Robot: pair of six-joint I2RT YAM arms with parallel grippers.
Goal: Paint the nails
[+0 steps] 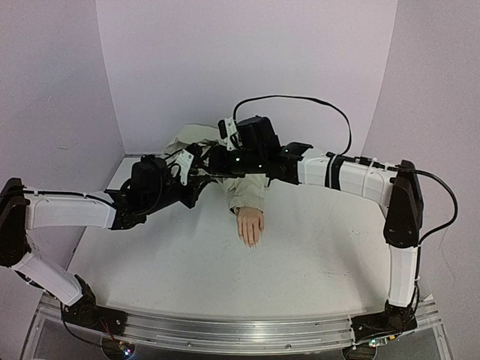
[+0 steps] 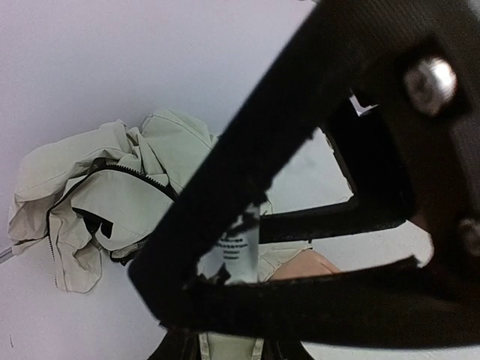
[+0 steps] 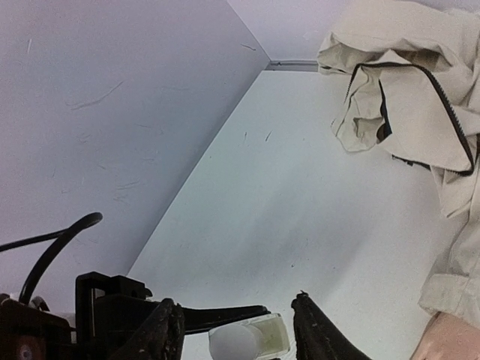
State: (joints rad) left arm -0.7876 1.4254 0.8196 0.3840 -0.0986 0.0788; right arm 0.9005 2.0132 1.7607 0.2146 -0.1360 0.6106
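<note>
Left gripper (image 1: 196, 174): jaws clamped on small white bottle (image 2: 238, 251), just left of beige sleeve (image 1: 247, 191). Right gripper (image 3: 236, 322): jaws apart, astride bottle top; contact unclear. Mannequin hand (image 1: 250, 223) lies flat on bench (image 1: 322, 262), long axis far-to-near, nails (image 1: 251, 241) at end facing arm bases. From both jaw pairs, nails lie nearward and slightly right, well apart; neither arm clearly nearer. Judgement: bottle being opened, painting not begun.
</note>
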